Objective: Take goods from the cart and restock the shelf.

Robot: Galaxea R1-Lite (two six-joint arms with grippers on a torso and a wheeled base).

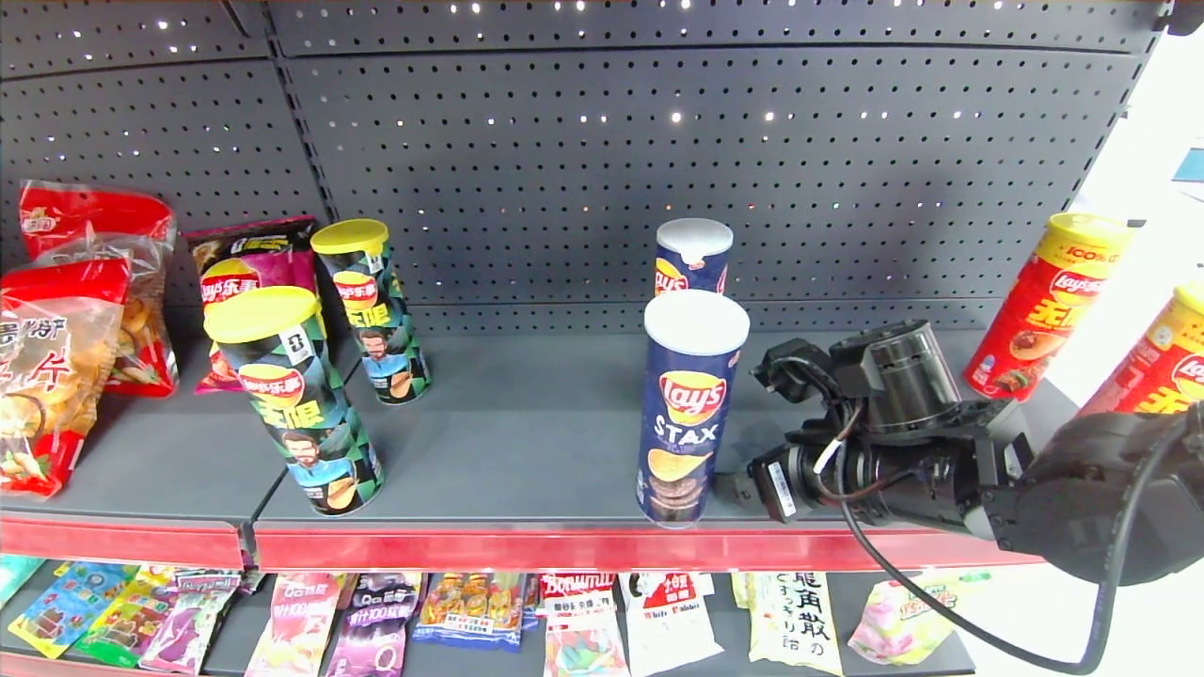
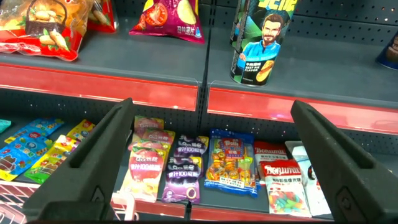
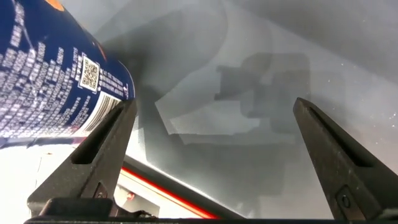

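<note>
**Right gripper open beside the front blue can on the shelf**

The right gripper [image 3: 212,106] sits low over the shelf board [image 1: 527,442], close to its red front lip. Its jaws are spread wide, with bare board between them. The front blue can [image 1: 691,404] stands upright at the shelf's front edge, just outside one finger [image 3: 106,143]; whether they touch I cannot tell. The left gripper [image 2: 211,106] is likewise spread wide and holds nothing, facing the candy bags [image 2: 230,162] on the lower shelf. Further left on the upper shelf a green can [image 1: 296,404] stands near the front, with another green can [image 1: 372,301] behind it. A second blue can [image 1: 693,256] stands directly behind the first, near the pegboard back [image 1: 658,150]. A red can [image 1: 1049,301] stands at the far right, and snack bags [image 1: 56,357] at the far left
</note>
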